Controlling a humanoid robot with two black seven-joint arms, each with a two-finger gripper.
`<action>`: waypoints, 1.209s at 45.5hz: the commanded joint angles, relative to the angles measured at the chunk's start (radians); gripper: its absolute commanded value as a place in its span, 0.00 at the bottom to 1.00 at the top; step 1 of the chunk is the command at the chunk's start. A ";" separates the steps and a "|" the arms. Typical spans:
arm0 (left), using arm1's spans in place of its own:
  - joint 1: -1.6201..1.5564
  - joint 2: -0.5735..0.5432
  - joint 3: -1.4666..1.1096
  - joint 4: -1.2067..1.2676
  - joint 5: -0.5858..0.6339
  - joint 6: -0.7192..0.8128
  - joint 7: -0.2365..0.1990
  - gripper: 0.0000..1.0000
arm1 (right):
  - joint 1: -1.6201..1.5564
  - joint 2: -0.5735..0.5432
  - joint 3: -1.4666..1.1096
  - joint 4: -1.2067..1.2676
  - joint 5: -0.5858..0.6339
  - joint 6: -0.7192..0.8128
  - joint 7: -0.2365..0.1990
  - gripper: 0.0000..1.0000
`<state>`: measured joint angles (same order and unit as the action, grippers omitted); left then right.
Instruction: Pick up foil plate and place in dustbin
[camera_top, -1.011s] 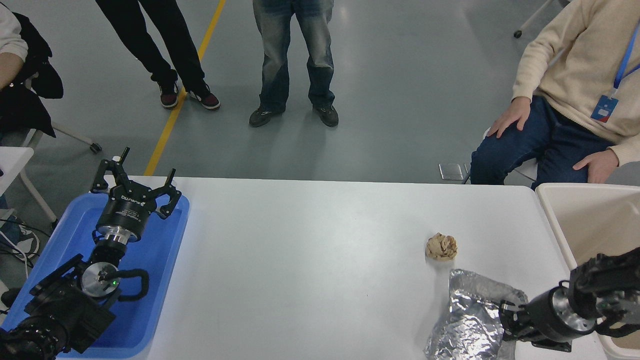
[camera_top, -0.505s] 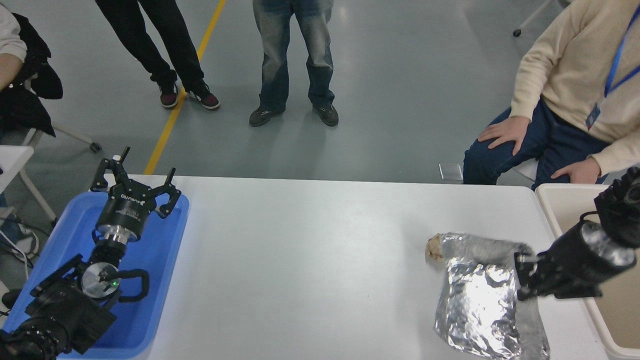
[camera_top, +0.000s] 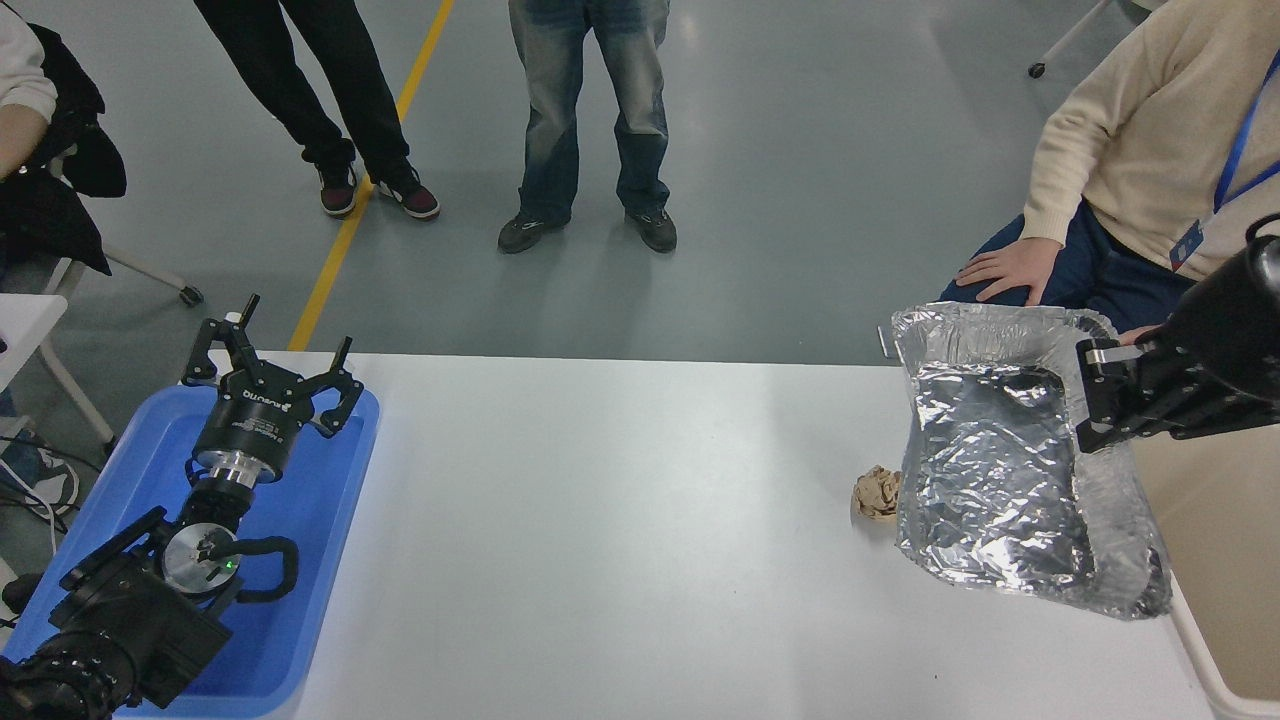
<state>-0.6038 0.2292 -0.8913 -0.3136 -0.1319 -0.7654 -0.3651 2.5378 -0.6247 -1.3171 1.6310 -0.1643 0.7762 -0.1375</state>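
Right black gripper clamps right rim of large crinkled silver foil plate, lifted at table's right edge, beside cream plastic dustbin. Left black gripper, fingers spread, parked over blue tray.

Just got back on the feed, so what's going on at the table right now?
The right gripper is shut on the right rim of the foil plate, holding it tilted in the air over the table's right end, beside the dustbin but not yet over it. A crumpled paper ball sits on the table, partly hidden by the foil. The left gripper is parked, open, over the blue tray.
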 joint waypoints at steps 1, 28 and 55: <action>-0.001 -0.001 0.000 0.001 0.000 0.000 0.000 1.00 | 0.093 0.028 -0.027 0.003 0.000 0.009 0.001 0.00; 0.001 0.001 0.000 -0.001 0.000 0.000 0.000 1.00 | 0.072 -0.004 -0.283 -0.059 0.006 0.009 0.003 0.00; 0.002 0.002 0.000 0.001 -0.002 0.000 -0.002 1.00 | -0.376 -0.328 -0.285 -0.514 0.002 -0.184 0.003 0.00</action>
<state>-0.6025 0.2300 -0.8912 -0.3130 -0.1321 -0.7654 -0.3651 2.4261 -0.8392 -1.6968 1.3511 -0.1647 0.6912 -0.1351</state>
